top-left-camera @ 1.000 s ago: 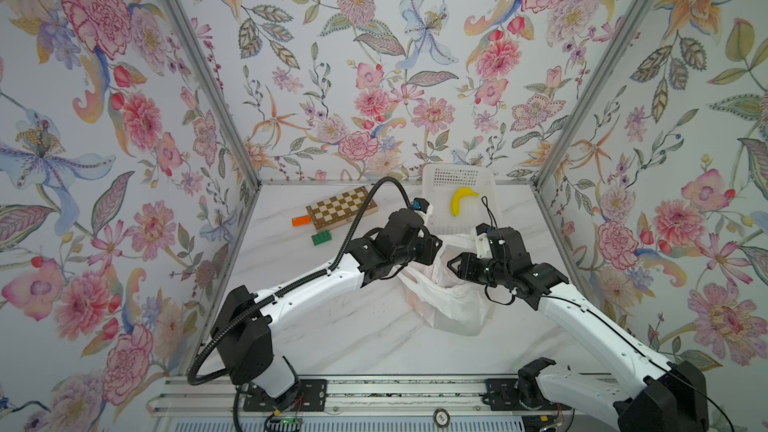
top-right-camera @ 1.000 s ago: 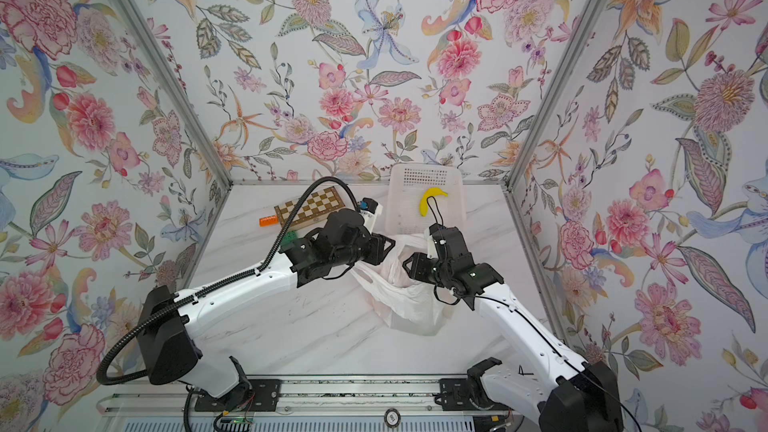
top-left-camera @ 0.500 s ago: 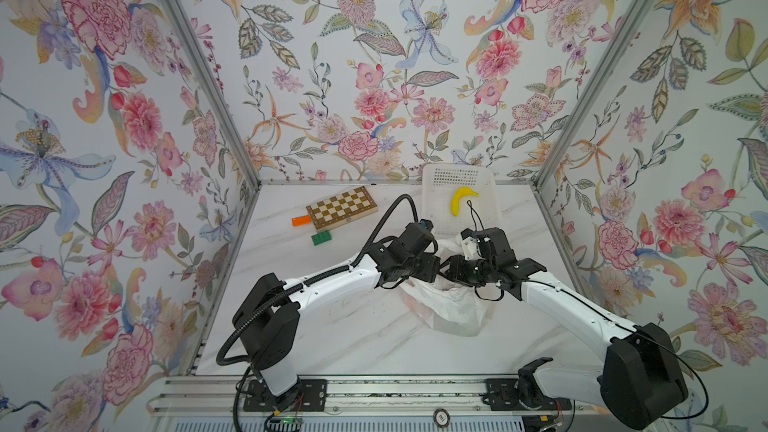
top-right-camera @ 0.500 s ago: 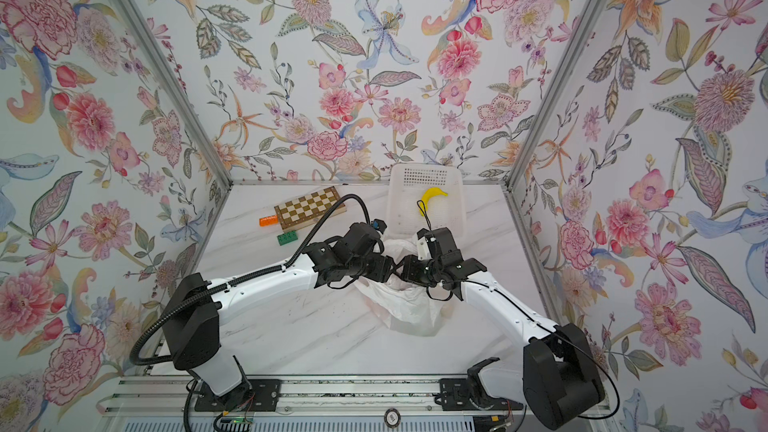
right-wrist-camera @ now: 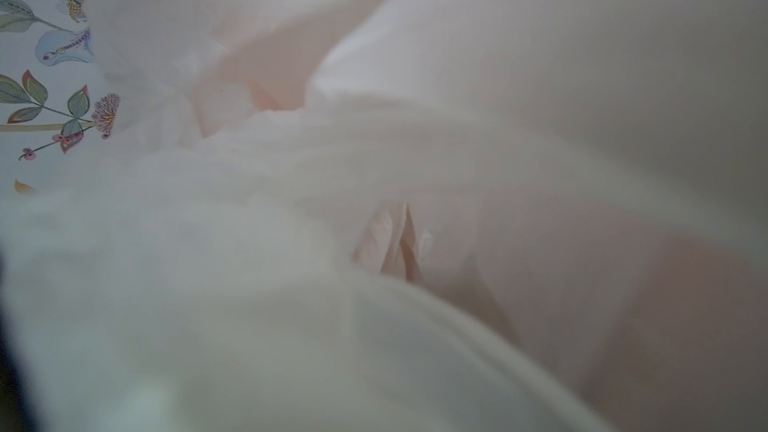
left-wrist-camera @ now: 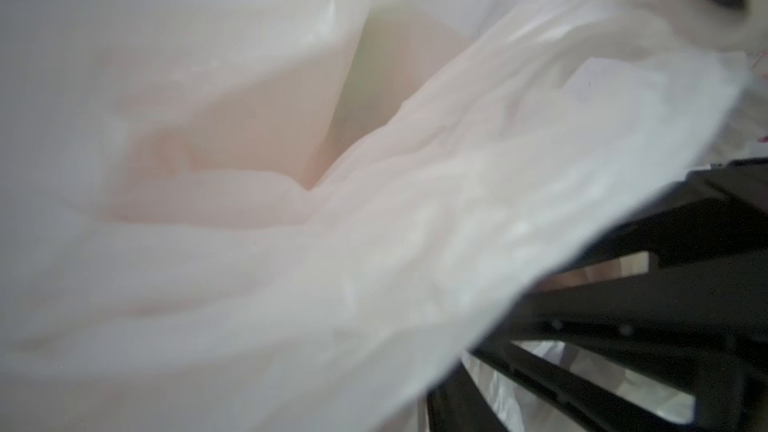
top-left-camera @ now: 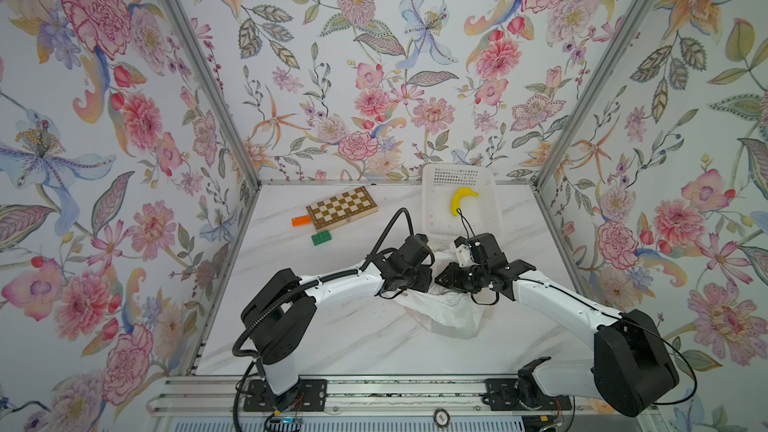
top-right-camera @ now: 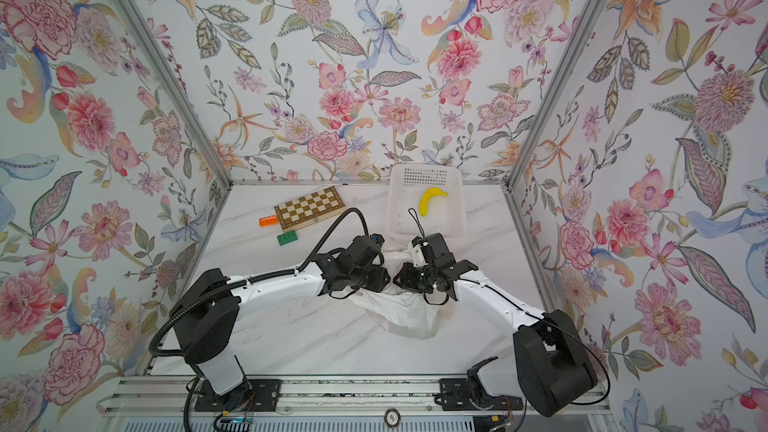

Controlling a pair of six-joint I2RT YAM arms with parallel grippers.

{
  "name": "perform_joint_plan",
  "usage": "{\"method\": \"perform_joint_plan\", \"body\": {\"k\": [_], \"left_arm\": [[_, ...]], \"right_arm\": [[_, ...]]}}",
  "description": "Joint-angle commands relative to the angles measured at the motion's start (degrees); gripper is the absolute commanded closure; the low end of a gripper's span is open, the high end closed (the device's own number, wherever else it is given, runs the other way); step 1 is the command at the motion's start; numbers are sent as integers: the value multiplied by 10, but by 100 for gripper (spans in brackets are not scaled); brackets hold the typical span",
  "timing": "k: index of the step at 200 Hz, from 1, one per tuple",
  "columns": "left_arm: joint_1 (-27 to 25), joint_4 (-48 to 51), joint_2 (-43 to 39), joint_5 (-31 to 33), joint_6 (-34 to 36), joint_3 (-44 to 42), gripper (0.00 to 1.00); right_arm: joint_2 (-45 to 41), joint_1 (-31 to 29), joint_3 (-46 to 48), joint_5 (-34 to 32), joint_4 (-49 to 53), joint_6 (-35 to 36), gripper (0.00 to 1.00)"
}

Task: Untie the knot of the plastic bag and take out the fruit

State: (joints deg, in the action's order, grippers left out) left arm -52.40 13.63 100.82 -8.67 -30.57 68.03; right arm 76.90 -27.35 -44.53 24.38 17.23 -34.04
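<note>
The plastic bag (top-left-camera: 451,315) lies crumpled on the marble table in both top views, just in front of the white basket. My left gripper (top-left-camera: 430,280) and right gripper (top-left-camera: 441,280) meet tip to tip over its upper part, their jaws buried in the film. Blurred white bag film (left-wrist-camera: 374,243) fills the left wrist view, with the right arm's black frame (left-wrist-camera: 644,317) behind it. The right wrist view shows bag folds (right-wrist-camera: 374,160) and a strip of flowered wall. Pink-orange and pale green tints glow through the film, but no fruit has a clear outline. I cannot make out the knot.
The white perforated basket (top-left-camera: 436,218) stands at the back right with a yellow banana (top-left-camera: 462,199) in it. A chessboard (top-left-camera: 341,207), an orange block (top-left-camera: 301,221) and a green block (top-left-camera: 322,238) lie at the back left. Flowered walls close in three sides.
Both grippers have dropped toward the table and closed in on each other over the bag. A second ago they stood apart with the bag's top stretched between them.
</note>
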Motion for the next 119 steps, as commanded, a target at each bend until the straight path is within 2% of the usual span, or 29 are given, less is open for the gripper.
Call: {"method": "perform_joint_plan", "body": {"k": [1, 14, 27, 48, 119], "left_arm": [[8, -22, -22, 5, -4, -21, 80], [11, -30, -35, 6, -4, -31, 89], [16, -33, -48, 8, -4, -37, 93], [27, -34, -70, 9, 1, -43, 95], [82, -23, -164, 13, 13, -61, 96]], "right_arm": [[5, -5, -7, -24, 7, 7, 87], [-1, -7, -7, -38, 10, 8, 91], [-11, -7, -6, -52, 15, 9, 96], [-32, -5, -2, -76, 23, 15, 100], [-98, 43, 21, -137, 75, 30, 100]]}}
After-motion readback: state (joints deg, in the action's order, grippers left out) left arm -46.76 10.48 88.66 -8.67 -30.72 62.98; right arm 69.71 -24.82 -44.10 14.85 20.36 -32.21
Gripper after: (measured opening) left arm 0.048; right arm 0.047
